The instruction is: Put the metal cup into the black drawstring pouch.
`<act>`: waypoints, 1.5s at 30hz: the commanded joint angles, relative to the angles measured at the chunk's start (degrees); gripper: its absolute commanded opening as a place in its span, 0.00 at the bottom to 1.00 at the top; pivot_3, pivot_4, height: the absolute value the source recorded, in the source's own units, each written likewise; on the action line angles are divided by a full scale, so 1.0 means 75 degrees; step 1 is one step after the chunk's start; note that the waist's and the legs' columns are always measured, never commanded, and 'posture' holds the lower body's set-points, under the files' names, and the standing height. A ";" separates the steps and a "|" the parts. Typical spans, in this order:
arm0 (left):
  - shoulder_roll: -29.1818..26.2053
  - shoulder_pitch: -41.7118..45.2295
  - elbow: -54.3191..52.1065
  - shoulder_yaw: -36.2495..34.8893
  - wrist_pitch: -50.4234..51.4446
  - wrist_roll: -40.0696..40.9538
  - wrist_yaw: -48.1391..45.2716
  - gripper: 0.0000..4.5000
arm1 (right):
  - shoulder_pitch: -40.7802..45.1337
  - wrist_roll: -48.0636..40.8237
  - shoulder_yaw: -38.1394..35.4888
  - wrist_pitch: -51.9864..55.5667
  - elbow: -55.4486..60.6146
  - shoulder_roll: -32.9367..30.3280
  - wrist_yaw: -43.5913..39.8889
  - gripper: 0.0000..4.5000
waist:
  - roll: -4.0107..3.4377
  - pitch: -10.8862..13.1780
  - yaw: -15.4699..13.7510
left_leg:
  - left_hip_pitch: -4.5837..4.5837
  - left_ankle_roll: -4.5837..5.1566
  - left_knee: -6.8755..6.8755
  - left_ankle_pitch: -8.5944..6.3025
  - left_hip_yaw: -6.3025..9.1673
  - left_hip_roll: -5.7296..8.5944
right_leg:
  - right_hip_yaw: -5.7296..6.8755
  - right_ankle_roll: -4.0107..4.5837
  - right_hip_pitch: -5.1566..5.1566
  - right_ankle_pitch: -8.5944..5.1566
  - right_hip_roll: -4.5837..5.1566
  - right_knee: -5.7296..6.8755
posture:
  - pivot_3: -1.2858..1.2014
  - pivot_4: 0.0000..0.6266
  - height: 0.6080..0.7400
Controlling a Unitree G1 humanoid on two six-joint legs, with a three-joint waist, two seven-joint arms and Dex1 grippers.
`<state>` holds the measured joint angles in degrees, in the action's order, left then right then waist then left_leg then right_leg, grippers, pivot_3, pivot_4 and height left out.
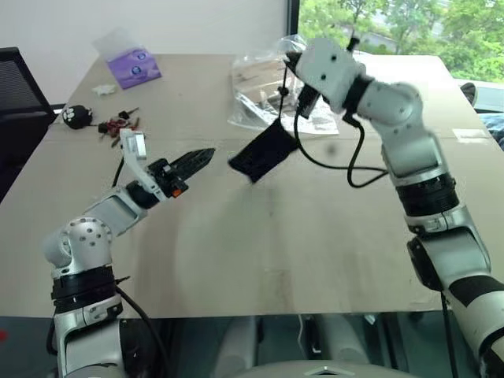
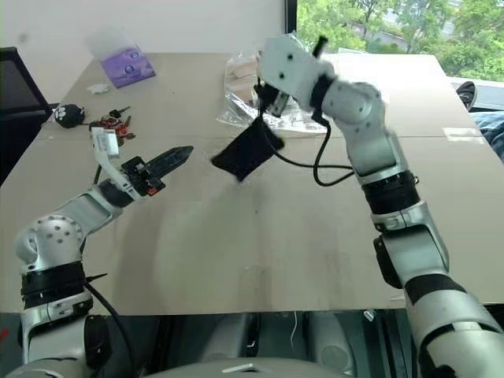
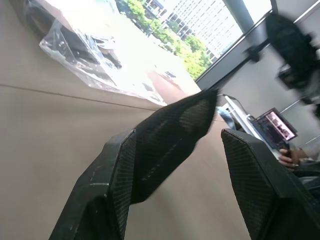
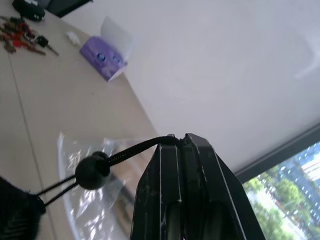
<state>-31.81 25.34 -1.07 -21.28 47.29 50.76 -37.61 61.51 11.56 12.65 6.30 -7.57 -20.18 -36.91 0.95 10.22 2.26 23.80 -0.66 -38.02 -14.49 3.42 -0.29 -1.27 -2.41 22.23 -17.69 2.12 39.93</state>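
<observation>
Right hand, raised above the surface, fingers clamped together on the thin cord of the black drawstring pouch. A round black cord stopper sits on the cord just beyond the fingertips. The pouch hangs below this hand by the cord, tilted, clear of the surface.

Left hand, lower and well apart from the right hand, pointing toward the pouch; in the left wrist view its two fingers stand apart with nothing gripped, the pouch hanging beyond and between them, not touching either.

The metal cup cannot be made out in these views; whether it lies inside the pouch cannot be told.

Beyond the right hand: a clear plastic bag. Beyond the left hand: a purple tissue pack, a small black plush toy and a bunch of keys.
</observation>
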 commanded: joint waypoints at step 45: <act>0.0916 0.2654 0.1816 0.2479 -0.2537 -0.3236 -0.0684 0.04 | 0.0818 -0.0714 -0.2516 0.1976 -0.0266 -0.1109 0.1585 0.00 | 0.0015 -0.0001 -0.0059 | 0.0010 0.0009 -0.0017 -0.0002 0.0001 0.0019 | 0.0008 -0.0001 -0.0004 0.0000 -0.0013 -0.0005 | 0.52 0.24 1.00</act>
<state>-23.28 46.46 9.97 -2.15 28.62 29.30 -43.01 65.59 6.49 1.44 21.69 -9.37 -26.22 -30.76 1.06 10.21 1.82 23.88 -0.59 -38.14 -14.51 3.44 -0.16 -1.20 -2.42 22.18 -17.69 2.02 39.86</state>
